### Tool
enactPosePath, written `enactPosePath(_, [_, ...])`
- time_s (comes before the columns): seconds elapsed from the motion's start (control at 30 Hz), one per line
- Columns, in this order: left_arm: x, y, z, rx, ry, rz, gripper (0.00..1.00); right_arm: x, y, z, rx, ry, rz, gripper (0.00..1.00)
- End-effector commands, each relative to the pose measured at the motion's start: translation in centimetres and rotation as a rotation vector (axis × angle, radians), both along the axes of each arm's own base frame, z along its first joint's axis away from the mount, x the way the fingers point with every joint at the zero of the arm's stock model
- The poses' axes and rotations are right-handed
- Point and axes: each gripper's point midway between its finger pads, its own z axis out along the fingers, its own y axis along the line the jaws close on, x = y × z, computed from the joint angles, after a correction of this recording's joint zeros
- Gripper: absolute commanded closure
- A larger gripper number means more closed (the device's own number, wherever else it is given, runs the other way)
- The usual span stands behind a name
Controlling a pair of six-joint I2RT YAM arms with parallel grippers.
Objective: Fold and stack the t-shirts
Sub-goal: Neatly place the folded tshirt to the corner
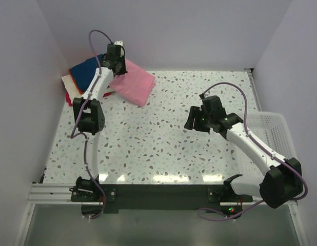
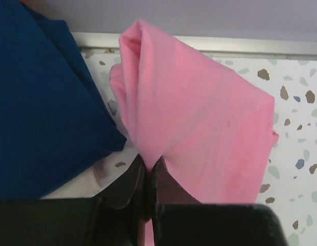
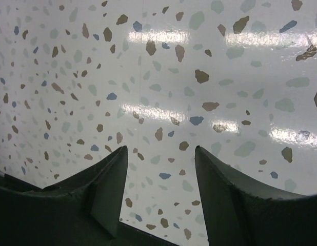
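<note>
A folded pink t-shirt (image 1: 134, 84) lies at the table's back left, its left edge lifted beside a stack of folded shirts with navy blue (image 1: 86, 72) on top and orange, white and red edges (image 1: 67, 84) below. My left gripper (image 1: 117, 65) is shut on the pink shirt's edge; the left wrist view shows the pink cloth (image 2: 199, 118) pinched in the gripper (image 2: 147, 164), with the navy shirt (image 2: 40, 102) to its left. My right gripper (image 1: 192, 123) is open and empty above bare table (image 3: 161, 148).
A white mesh basket (image 1: 271, 133) sits at the right edge under the right arm. Walls enclose the table at the back and sides. The speckled tabletop (image 1: 158, 143) spreads between the arms.
</note>
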Motion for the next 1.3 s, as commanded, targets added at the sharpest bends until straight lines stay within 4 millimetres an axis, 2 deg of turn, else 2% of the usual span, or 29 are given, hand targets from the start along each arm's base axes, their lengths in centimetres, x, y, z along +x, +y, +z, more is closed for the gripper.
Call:
enactPosePath(0.0, [3.6,1.4,6.6,-0.026,-0.22,-0.012,1.0,-1.4,-0.3,0.8,-0.008,-0.005,0.038,0.41])
enactPosePath(0.03, [4.2,1.8,7.9,-0.03,-0.26,-0.008,1.0,-1.6,-0.5,0.8,-0.012,0.0,0.038,0.41])
enactPosePath(0.3, [5.6,4.1,13.1,-0.08,-0.417,0.008,1.0,-1.9,-0.7,1.5,-0.012,-0.008,0.033,0.41])
enactPosePath(0.63, [5.6,6.6,19.3,-0.16,-0.565,0.025,1.0,-1.6,-0.9,1.6,-0.022,-0.012,0.016,0.41])
enactPosePath(0.73, [5.4,6.8,20.2,-0.182,-0.583,0.019,1.0,-1.4,-0.8,1.6,-0.019,-0.01,0.015,0.41])
enactPosePath(0.77, [5.3,8.4,20.5,-0.182,-0.589,0.043,1.0,-1.4,-0.8,1.5,-0.019,-0.007,0.014,0.41])
enactPosePath(1.13, [3.9,13.1,23.1,-0.213,-0.628,0.098,1.0,-1.2,-0.6,1.7,-0.015,-0.014,0.014,0.41])
enactPosePath(1.27, [3.5,14.4,22.6,-0.22,-0.608,0.115,1.0,-1.2,-0.5,1.6,-0.009,-0.007,0.018,0.41])
